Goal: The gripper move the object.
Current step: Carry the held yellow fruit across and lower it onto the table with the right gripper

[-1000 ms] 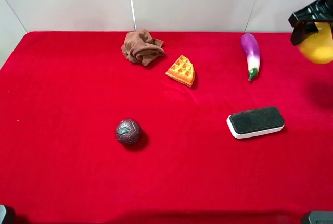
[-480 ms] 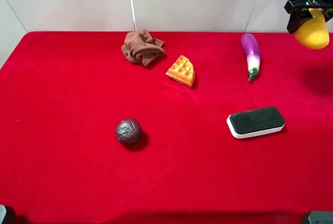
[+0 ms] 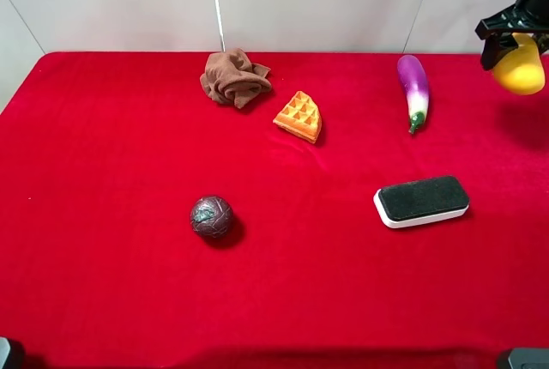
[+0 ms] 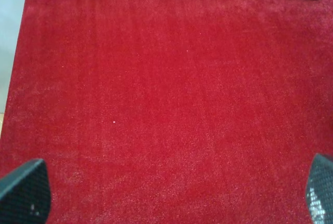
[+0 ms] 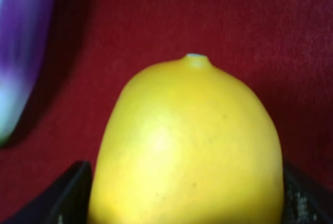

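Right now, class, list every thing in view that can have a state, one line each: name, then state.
Lemon, gripped, held in the air.
Right tool, shut on the lemon, raised.
Left tool, open, empty.
Eggplant, lying loose.
Waffle wedge, lying flat.
Brown cloth, crumpled.
Eraser, lying dark side up.
Dark ball, resting alone.
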Controlling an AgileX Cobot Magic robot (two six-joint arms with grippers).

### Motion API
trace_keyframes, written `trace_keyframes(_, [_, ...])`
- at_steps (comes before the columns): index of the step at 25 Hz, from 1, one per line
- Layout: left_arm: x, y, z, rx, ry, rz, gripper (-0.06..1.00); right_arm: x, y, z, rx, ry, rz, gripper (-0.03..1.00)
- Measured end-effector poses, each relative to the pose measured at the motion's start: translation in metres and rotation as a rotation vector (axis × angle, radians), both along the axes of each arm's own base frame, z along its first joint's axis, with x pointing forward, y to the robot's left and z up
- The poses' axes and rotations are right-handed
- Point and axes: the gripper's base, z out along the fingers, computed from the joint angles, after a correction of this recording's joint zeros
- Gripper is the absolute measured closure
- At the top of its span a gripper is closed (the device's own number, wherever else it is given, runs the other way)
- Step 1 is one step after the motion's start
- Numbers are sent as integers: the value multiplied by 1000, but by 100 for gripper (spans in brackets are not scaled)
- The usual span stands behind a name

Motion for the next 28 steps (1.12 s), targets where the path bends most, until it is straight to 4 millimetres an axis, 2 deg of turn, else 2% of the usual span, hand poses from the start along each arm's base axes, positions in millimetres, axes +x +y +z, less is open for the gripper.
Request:
trace_keyframes(18, [0,0,0,0,0,0,-3,12,1,-47,47,49,-16,48])
trace_keyframes(28, [0,0,0,0,0,0,-3,16,1,-64,48,62,-16,48])
